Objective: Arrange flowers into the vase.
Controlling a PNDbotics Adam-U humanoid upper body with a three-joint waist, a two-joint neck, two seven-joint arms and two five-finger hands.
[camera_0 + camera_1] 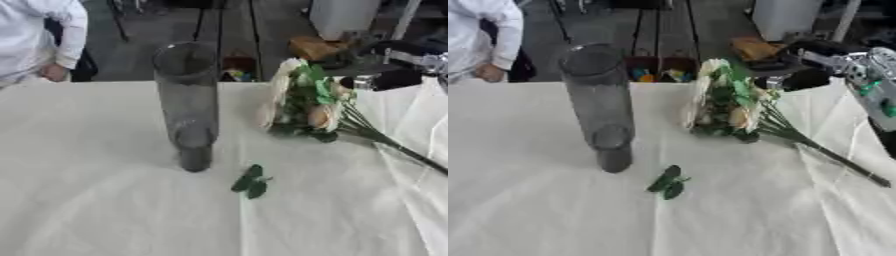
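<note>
The flowers (pixel 302 100) lie beside the upright vase (pixel 186 100), stems toward the right hand (pixel 802 80) (finger state unclear, seemingly approaching to grasp); a fallen leaf (pixel 250 182) lies nearby.

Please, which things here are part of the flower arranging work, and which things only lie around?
Part of the job:
- glass vase, upright, empty
- bunch of flowers, lying on the table right of the vase
- right hand, by the flowers

Only lying around:
- loose green leaves before the vase
- white tablecloth
</note>
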